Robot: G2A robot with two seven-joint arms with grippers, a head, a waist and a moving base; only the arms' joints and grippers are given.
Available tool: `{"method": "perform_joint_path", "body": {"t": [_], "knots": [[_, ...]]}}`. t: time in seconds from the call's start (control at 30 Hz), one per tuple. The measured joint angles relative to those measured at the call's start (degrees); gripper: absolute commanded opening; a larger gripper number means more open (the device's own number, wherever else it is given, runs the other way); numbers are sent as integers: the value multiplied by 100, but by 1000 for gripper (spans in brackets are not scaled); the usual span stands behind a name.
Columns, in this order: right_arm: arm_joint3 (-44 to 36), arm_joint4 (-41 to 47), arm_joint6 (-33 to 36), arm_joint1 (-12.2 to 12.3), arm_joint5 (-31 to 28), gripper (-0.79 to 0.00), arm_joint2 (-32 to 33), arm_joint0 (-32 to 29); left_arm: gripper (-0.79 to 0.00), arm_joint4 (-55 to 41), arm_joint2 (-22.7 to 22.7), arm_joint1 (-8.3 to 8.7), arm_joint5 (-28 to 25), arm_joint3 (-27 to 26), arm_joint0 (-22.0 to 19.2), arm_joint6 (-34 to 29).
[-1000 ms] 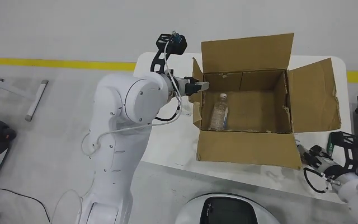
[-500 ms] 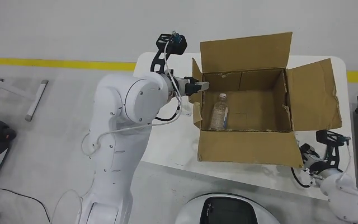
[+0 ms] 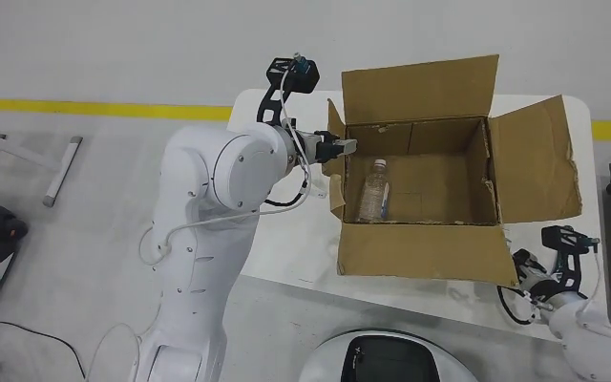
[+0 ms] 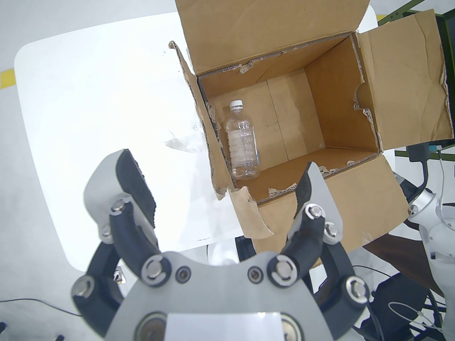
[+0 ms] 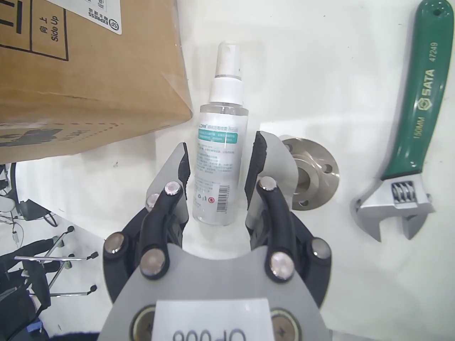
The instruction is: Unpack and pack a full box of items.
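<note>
Looking down on a cardboard box [image 3: 420,256] right of centre in the top view, standing on a white bench [image 3: 286,239] with all four flaps folded outward. Holds a clear plastic water bottle [image 3: 374,191] lying on its side on the box floor, close along the left wall, white cap toward the upper edge of the frame.

Finds the left tool [image 4: 217,164] just outside the box's upper left corner in the top view, raised above the bench, fingers spread wide apart with nothing between them.

Finds the right tool [image 5: 221,143] at the lower right of the top view, past the box's lower right corner and low over the bench. Straddles a small clear spray bottle [image 5: 220,122] that lies flat on the bench near that corner, white nozzle pointing away from the wrist. Shows the black pads [image 5: 186,168] slightly apart, just beside the bottle's two sides; too close to say whether touching.

Shows a round steel flange [image 5: 314,179] flat on the bench just beside the spray bottle, partly hidden behind one finger. Adds a green-handled adjustable wrench [image 5: 416,125] beyond the flange, apart from it, head end toward the wrist.
</note>
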Motion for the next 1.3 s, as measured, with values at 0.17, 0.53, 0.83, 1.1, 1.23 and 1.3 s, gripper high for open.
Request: {"method": "perform_joint_path", "body": {"t": [0.17, 0.53, 0.83, 1.1, 1.23, 1.3], "knots": [[11, -293, 105, 19, 124, -403, -152, 147, 0, 0, 0, 0, 0, 0, 0, 0], [84, -676, 250, 33, 462, -308, -431, 349, 0, 0, 0, 0, 0, 0, 0, 0], [167, -766, 359, 44, 554, -271, -522, 434, 0, 0, 0, 0, 0, 0, 0, 0], [217, -784, 429, 53, 589, -422, -568, 474, 0, 0, 0, 0, 0, 0, 0, 0], [213, -842, 453, 59, 629, -431, -588, 493, 0, 0, 0, 0, 0, 0, 0, 0], [209, -870, 455, 60, 655, -437, -606, 505, 0, 0, 0, 0, 0, 0, 0, 0]]}}
